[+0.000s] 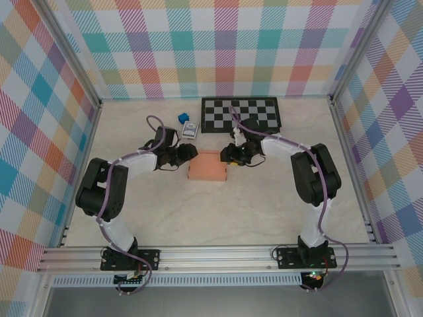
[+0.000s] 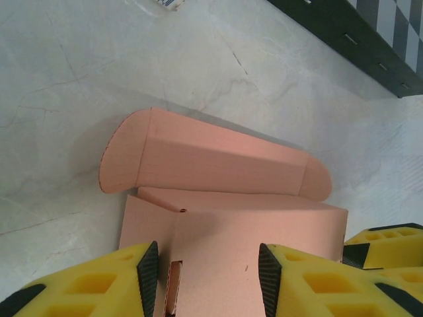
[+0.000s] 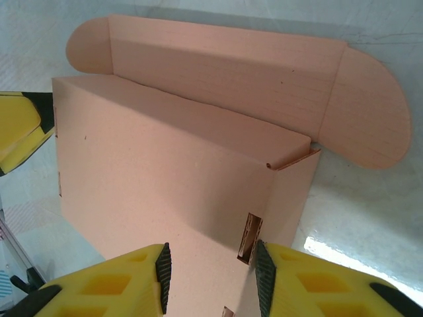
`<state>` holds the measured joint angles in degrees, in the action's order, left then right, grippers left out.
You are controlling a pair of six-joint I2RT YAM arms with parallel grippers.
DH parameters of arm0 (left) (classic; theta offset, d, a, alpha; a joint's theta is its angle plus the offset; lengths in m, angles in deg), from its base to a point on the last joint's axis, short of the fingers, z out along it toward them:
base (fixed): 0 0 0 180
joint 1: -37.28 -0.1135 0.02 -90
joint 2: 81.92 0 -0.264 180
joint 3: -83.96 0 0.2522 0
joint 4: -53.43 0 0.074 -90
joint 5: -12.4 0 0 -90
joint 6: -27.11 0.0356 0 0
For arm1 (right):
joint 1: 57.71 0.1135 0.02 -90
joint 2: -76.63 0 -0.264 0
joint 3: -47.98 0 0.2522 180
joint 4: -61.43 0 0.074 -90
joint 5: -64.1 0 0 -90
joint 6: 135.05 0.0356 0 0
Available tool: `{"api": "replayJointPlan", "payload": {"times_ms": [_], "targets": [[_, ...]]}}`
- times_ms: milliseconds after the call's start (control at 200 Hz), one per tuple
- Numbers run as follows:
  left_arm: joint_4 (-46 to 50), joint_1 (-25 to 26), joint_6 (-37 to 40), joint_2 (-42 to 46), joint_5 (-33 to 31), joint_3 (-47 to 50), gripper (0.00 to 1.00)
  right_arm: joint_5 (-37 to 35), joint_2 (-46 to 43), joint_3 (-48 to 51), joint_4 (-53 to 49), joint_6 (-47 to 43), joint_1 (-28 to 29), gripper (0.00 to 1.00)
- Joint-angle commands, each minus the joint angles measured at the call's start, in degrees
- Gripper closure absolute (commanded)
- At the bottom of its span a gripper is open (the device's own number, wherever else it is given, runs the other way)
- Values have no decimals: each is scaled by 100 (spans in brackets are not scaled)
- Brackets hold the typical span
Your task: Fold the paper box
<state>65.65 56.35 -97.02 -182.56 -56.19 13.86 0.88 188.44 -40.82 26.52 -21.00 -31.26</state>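
Paper box: you find the paper box [image 1: 208, 165] at the middle of the worktop [image 1: 132, 211], squarely between the two arms, its body standing up as a box and its lid not yet closed
Lid flap: the long lid flap [image 3: 218, 72] lies back on the far side with a rounded ear at each end; closing and tucking it looks like the work that remains
Left claw: your left claw [image 2: 208, 277] faces the box's left end, fingers partly spread with cardboard across the gap; you cannot tell whether the pads touch it
Right claw: your right claw [image 3: 211, 264] faces the right end the same way, partly spread, with cardboard across its gap too
Why so: one claw at each end probably braces the light box so it cannot slide while a flap is worked
Top view gives: both arms bent inward, and behind the box a checkered board [image 1: 241, 113], a blue cube [image 1: 181, 117] and a card pack [image 1: 190, 129], all apart from it
Wrist views give: a slot [image 3: 250, 238] cut in the end wall and the lid's crease, too small to see from above; each also catches the opposite claw's yellow finger at its edge
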Motion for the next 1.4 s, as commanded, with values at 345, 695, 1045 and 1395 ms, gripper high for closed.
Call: {"api": "replayJointPlan", "payload": {"times_ms": [345,695,1045,1395], "targets": [[-3015,774,1677,831,423,938,51,-298,-1421,1317,2318,-1805,159,60],[-5290,1473,3457,479,120,2073,48,-802,-1851,2839,4079,-2290,160,59],[-1124,1001,1667,1791,-2068,1049,40,-1518,-2045,1531,1039,-1119,-365,53],[1177,262,110,652,-827,78,46,-112,-194,-418,-806,-586,-689,54]]}}
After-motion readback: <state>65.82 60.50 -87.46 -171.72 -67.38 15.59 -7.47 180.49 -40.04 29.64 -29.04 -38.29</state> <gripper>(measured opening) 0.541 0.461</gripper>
